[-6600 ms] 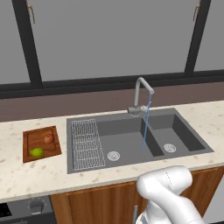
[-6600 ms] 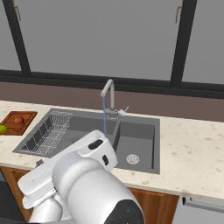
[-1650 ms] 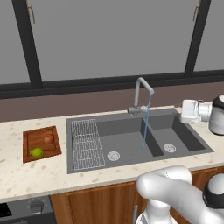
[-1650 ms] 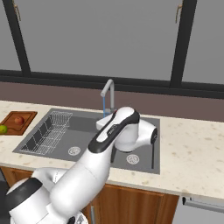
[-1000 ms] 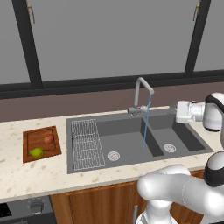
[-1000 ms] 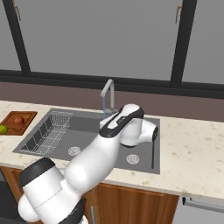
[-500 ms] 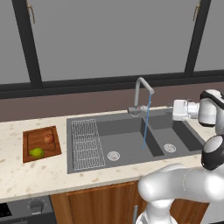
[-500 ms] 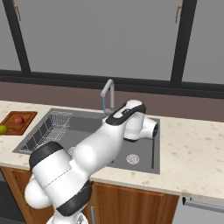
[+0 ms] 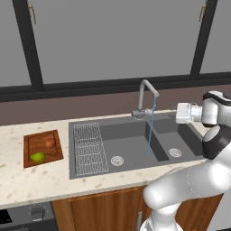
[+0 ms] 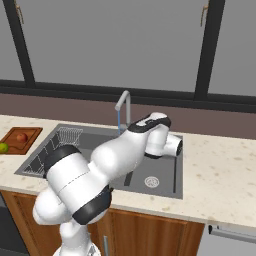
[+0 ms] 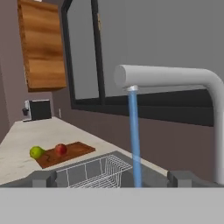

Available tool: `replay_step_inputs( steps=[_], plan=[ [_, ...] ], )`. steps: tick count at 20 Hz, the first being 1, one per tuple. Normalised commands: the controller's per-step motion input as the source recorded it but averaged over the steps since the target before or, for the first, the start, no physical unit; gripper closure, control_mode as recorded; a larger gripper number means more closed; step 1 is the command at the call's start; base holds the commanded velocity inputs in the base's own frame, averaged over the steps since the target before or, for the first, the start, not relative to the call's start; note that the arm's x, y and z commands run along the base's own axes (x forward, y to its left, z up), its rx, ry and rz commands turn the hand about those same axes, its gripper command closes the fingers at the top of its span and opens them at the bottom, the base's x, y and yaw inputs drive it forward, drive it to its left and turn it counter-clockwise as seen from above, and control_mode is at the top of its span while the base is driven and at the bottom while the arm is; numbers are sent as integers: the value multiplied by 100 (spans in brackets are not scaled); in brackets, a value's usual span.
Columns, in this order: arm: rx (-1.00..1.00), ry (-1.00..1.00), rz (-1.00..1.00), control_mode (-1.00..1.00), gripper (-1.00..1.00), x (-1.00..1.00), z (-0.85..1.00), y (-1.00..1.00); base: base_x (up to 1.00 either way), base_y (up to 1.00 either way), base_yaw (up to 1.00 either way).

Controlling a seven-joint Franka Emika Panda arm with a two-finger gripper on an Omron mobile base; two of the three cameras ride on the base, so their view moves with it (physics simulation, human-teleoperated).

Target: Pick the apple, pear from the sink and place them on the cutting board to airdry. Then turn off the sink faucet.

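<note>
Set in the table (image 9: 27,180): dark sink (image 9: 131,149), water running from sink faucet (image 9: 145,95). Left on cutting board (image 9: 42,148): apple (image 9: 50,143), pear (image 9: 38,157). Beside the faucet, pincer (image 9: 173,113), tips spread apart.

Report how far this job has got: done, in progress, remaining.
Done: the apple and pear both lie on the cutting board, and the sink holds no fruit. In progress: the arm reaches in from the right, level with the faucet, and the hand view looks straight at the spout. Remaining: water is running, so the faucet must be turned off.
</note>
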Motion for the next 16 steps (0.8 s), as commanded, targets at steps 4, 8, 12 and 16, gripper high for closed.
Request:
replay_step_inputs(
  steps=[4, 8, 12, 16],
  plan=[
    [0, 0, 2, -100, -100, 35, -5, -2, 0, 0, 0],
    [0, 0, 2, -100, -100, 32, -7, -3, 0, 0, 0],
    [0, 0, 1, -100, -100, 24, -14, -10, 0, 0, 0],
    [0, 0, 1, -100, -100, 27, -12, -9, 0, 0, 0]
  ],
)
